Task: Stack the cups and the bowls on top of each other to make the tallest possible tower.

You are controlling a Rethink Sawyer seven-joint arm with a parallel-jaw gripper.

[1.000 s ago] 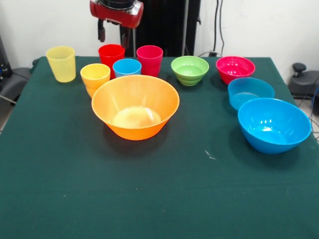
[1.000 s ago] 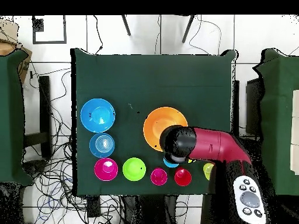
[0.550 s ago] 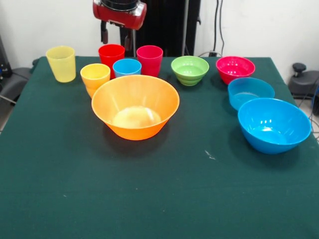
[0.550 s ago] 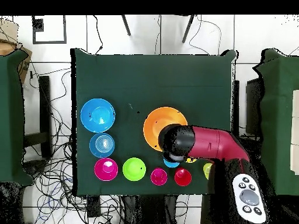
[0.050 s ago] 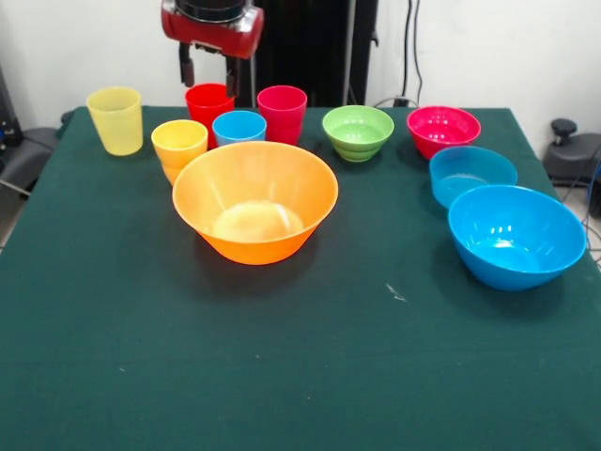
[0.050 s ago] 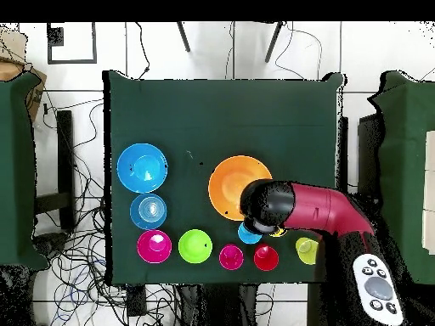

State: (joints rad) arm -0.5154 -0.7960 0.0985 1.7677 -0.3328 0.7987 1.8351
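Gripper [image 5: 208, 69], carried on the red and black arm [image 6: 319, 210], hangs at the upper left of the front view above the row of cups, its two dark fingers [image 5: 186, 68] spread apart with nothing between them; the red cup [image 5: 209, 101] stands just below and behind them. Along the top of that view, from left to right, stand the yellow cup [image 5: 115, 119], the orange cup [image 5: 178, 145], the red cup, the light blue cup [image 5: 238, 126] and the pink cup [image 5: 282, 111], followed by the green bowl [image 5: 358, 131] and the magenta bowl [image 5: 443, 129]. Left of centre sits the large orange bowl [image 5: 255, 199], upright and empty, just in front of the orange and light blue cups. At the right side the small blue bowl [image 5: 472, 173] stands just beside the large blue bowl [image 5: 516, 234], which lies lower in the frame. All pieces rest separately on the green table [image 5: 300, 366]; none is stacked on another. In the overhead view the arm enters from the lower right and covers part of the large orange bowl's rim and the orange cup, while the cups and small bowls form a row along the lower edge of the table.
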